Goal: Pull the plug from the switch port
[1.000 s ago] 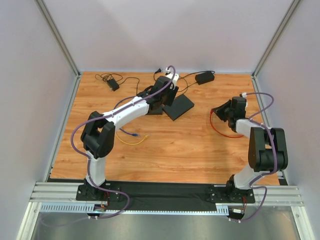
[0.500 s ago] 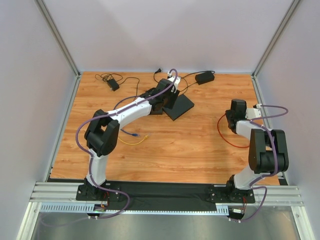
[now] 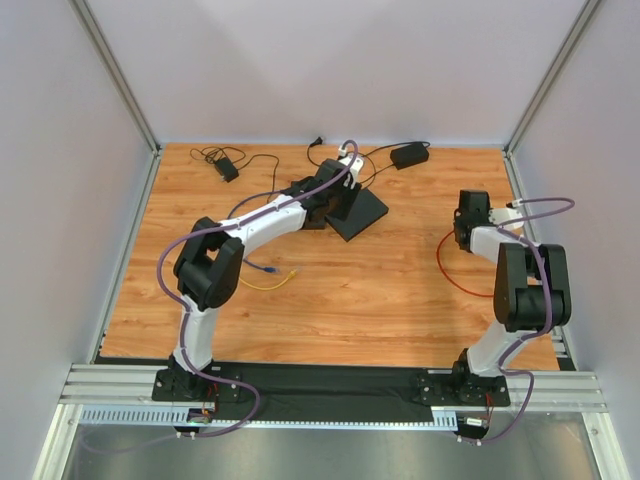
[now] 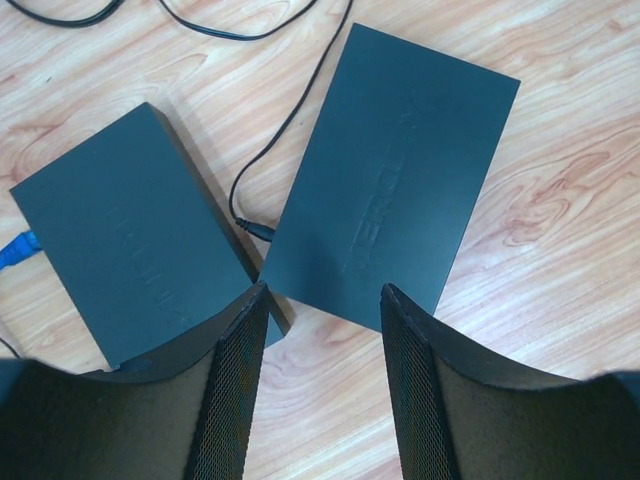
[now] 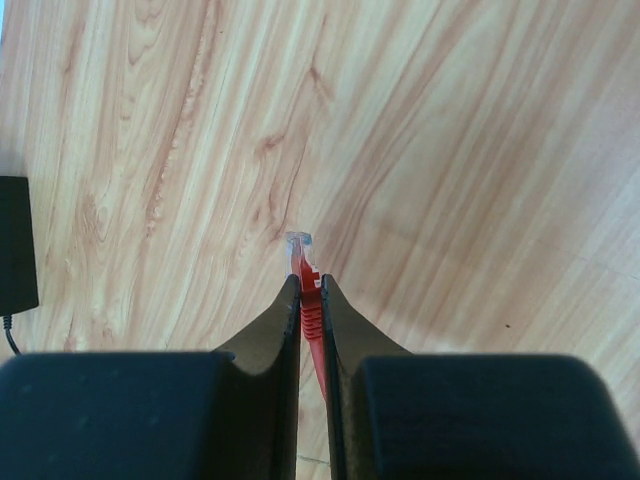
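Two black switches lie side by side on the wood table: the left one (image 4: 130, 240) and the right one (image 4: 400, 170), which also shows in the top view (image 3: 362, 212). My left gripper (image 4: 322, 300) hovers over their near edges, open and empty. It shows in the top view (image 3: 335, 195). My right gripper (image 5: 310, 285) is shut on the red cable's plug (image 5: 299, 245), whose clear tip sticks out past the fingertips, free above bare table. In the top view the right gripper (image 3: 468, 215) is far right of the switches, and the red cable (image 3: 450, 275) loops below it.
A blue plug (image 4: 12, 252) sits at the left switch's side. A black power lead (image 4: 255, 228) enters the right switch. Two power adapters (image 3: 408, 154) (image 3: 226, 170) lie at the back. A yellow cable (image 3: 265, 280) lies left of centre. Walls stand close on each side.
My right gripper has drawn back to the right with the red plug, and the red cable has followed. My left gripper has edged slightly lower over the switches.
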`<state>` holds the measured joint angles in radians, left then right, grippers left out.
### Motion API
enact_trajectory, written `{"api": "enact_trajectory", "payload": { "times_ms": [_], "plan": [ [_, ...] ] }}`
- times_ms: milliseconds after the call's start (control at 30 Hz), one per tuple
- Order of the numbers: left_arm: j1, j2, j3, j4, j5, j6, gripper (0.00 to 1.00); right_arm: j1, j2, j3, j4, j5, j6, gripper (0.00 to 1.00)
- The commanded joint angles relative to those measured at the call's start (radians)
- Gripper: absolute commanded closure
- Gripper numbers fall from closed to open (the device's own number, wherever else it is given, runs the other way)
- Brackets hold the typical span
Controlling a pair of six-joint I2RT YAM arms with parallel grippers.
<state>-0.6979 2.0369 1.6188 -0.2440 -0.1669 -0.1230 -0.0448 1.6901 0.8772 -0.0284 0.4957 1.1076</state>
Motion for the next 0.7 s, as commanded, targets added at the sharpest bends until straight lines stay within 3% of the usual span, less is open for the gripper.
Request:
{"api": "enact_trajectory", "payload": {
  "times_ms": [0, 200, 233, 333, 467, 533, 667],
  "plan": [
    [0.001, 0.029, 0.059, 0.002, 0.033, 0.054, 0.43, -0.006, 0.034, 0.058, -0.028, 0.037, -0.055, 0.94],
    [0.035, 0.103, 0.174, -0.087, 0.113, 0.056, 0.43, -0.006, 0.025, 0.065, -0.018, 0.026, -0.092, 0.73],
    [0.035, 0.117, 0.199, -0.124, 0.116, 0.06, 0.43, -0.006, 0.019, 0.066, -0.013, 0.023, -0.115, 0.6],
    [0.04, 0.157, 0.262, -0.165, 0.112, 0.072, 0.43, -0.006, -0.001, 0.078, -0.033, 0.014, -0.156, 0.43],
    [0.055, 0.18, 0.297, -0.187, 0.122, 0.057, 0.48, -0.004, -0.061, 0.065, -0.004, -0.066, -0.273, 0.4],
    [0.073, 0.186, 0.305, -0.198, 0.153, 0.03, 0.56, 0.005, -0.073, 0.065, 0.059, -0.212, -0.343, 0.41],
    [0.103, 0.216, 0.332, -0.215, 0.205, -0.007, 0.6, 0.085, -0.04, 0.101, 0.137, -0.37, -0.494, 0.41]
  ]
}}
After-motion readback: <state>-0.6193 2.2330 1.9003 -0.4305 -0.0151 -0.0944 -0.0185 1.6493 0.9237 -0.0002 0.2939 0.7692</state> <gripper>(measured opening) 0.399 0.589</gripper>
